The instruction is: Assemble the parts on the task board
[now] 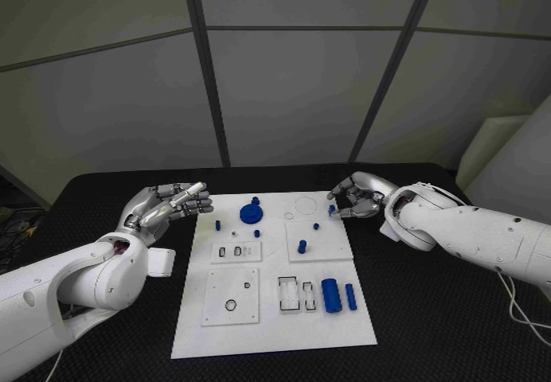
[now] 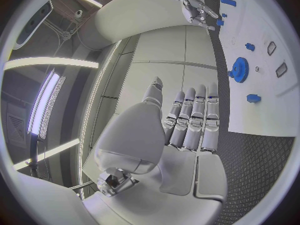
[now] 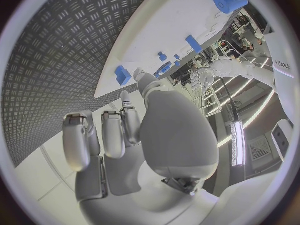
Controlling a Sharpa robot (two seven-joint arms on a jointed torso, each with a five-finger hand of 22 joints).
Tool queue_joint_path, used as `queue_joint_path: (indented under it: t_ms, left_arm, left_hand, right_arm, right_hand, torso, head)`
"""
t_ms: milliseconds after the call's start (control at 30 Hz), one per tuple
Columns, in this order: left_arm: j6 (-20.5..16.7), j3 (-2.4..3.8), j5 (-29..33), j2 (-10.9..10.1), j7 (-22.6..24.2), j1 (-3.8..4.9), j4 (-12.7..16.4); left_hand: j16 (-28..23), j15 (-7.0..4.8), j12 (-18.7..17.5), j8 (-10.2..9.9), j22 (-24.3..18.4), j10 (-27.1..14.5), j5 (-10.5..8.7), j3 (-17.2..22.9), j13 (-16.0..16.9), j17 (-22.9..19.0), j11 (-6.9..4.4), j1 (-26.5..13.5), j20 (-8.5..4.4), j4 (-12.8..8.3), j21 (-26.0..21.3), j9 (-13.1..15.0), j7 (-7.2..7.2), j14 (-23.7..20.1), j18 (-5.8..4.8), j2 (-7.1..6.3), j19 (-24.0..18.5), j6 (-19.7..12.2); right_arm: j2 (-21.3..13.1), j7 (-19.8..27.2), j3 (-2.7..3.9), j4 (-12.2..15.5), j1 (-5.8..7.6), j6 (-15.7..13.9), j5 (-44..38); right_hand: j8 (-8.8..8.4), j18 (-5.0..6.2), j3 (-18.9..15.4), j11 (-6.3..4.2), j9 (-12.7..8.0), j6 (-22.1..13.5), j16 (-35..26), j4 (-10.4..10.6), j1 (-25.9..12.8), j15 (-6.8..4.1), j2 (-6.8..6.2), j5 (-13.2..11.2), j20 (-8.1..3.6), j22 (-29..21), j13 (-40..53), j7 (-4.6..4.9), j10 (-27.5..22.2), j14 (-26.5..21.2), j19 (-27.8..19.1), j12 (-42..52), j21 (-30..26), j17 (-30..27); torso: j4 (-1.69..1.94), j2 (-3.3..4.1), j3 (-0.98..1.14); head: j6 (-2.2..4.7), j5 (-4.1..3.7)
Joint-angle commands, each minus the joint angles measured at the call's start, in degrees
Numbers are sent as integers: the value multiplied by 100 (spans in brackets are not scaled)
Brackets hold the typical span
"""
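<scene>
The white task board (image 1: 275, 318) lies in the middle of the table. A blue gear (image 1: 251, 213) sits near its far edge, with several small blue pegs around it, one (image 1: 302, 247) near the centre. A thick blue cylinder (image 1: 330, 294) and a thinner blue bar (image 1: 350, 296) lie at the right. My left hand (image 1: 172, 205) hovers at the board's far left corner, fingers straight and apart, holding nothing. My right hand (image 1: 356, 197) is at the far right corner with fingers curled in. A short blue peg (image 1: 333, 210) stands just beside its fingertips, not pinched. The right wrist view shows that peg (image 3: 122, 75) next to one fingertip.
Rectangular slots (image 1: 290, 293) and a round hole (image 1: 230, 305) are cut in the board's near half. Black tread-pattern table (image 1: 436, 318) surrounds the board on all sides. Grey wall panels stand behind the table. The left wrist view shows the gear (image 2: 239, 69) and my right hand (image 2: 194, 5).
</scene>
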Motion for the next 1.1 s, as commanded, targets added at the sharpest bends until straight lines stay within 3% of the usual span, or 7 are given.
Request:
queue_joint_path:
  t_ms: [33, 333, 667, 1100]
  left_arm:
    - [60, 6, -29, 5, 62, 5, 6]
    - [56, 6, -29, 5, 61, 3, 4]
    - [55, 6, -29, 2, 61, 3, 5]
    - [55, 6, -29, 0, 60, 2, 3]
  left_hand:
    - [-21, 38, -35, -39, -5, 26, -28, -21, -4, -7, 2, 6, 45, -28, -36, -9, -5, 12, -78, 70, -12, 37]
    - [-21, 38, -35, -39, -5, 26, -28, -21, -4, -7, 2, 6, 45, -28, -36, -9, -5, 12, -78, 70, -12, 37]
    - [-21, 38, -35, -39, -5, 26, -28, -21, -4, -7, 2, 6, 45, -28, -36, -9, -5, 12, -78, 70, -12, 37]
    - [-21, 38, -35, -39, -5, 26, -28, -21, -4, -7, 2, 6, 45, -28, -36, -9, -5, 12, -78, 70, -12, 37]
  right_arm:
    - [12, -62, 3, -22, -2, 91, -122]
    - [42, -128, 3, -76, -14, 121, -188]
    - [77, -202, 3, -137, -20, 138, -270]
    - [134, -263, 3, -160, -27, 200, -353]
  right_hand:
    - [-4, -87, -48, 39, -12, -57, 11, -2, -58, 37, 17, -4, 30, 1509, 485, -1, -13, 352, 593, -7, 15, 281]
    - [10, -87, -54, 37, -17, -33, 18, 18, -68, 37, 52, -9, 32, 1509, 498, -6, -4, 355, 593, 9, 15, 297]
    - [92, -87, -29, 6, -7, 233, 38, 61, -86, 17, 196, 11, 19, 1509, 538, -41, 21, 367, 593, 56, 15, 344]
    - [109, -87, -21, -8, -7, 332, 57, 71, -99, 6, 226, 19, 10, 1509, 564, -57, 37, 376, 593, 88, 15, 383]
  torso:
    - [0, 0, 2]
    - [5, 0, 1]
    - [0, -1, 5]
    - [5, -2, 5]
  head:
    - [-1, 3]
    - [-10, 10]
    - [-14, 20]
    - [-27, 23]
